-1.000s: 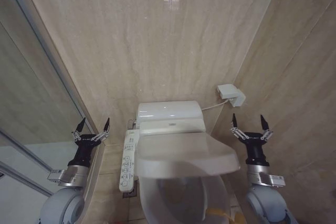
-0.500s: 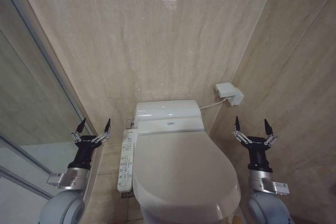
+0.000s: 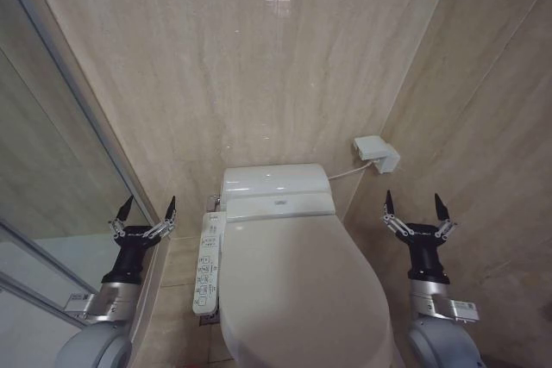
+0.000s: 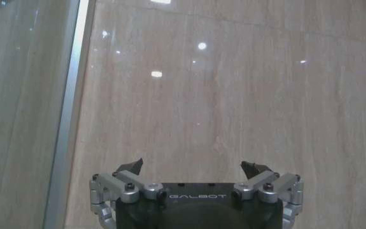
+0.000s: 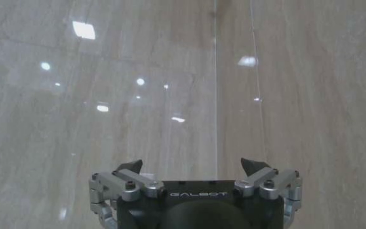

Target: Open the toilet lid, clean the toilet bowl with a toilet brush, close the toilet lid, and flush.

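The glossy white toilet lid (image 3: 302, 286) lies flat and shut over the toilet bowl, which is hidden beneath it. My left gripper (image 3: 145, 208) points upward to the left of the toilet, open and holding nothing. To the right of the toilet my right gripper (image 3: 416, 204) also points upward, open with nothing between its fingers. In the left wrist view the left gripper (image 4: 192, 166) faces a beige tiled wall. The right wrist view has the right gripper (image 5: 192, 165) facing the tiled wall corner. The toilet brush is out of view.
A white cistern (image 3: 276, 183) stands behind the lid against the beige wall. A long white button panel (image 3: 205, 265) runs along the toilet's left side. A white wall box (image 3: 377, 154) with a cable is at the right. A glass shower partition (image 3: 52, 127) borders the left.
The lid has gone from half raised to fully down over the bowl. The camera has tilted slightly. The left arm has shifted a little to the left.
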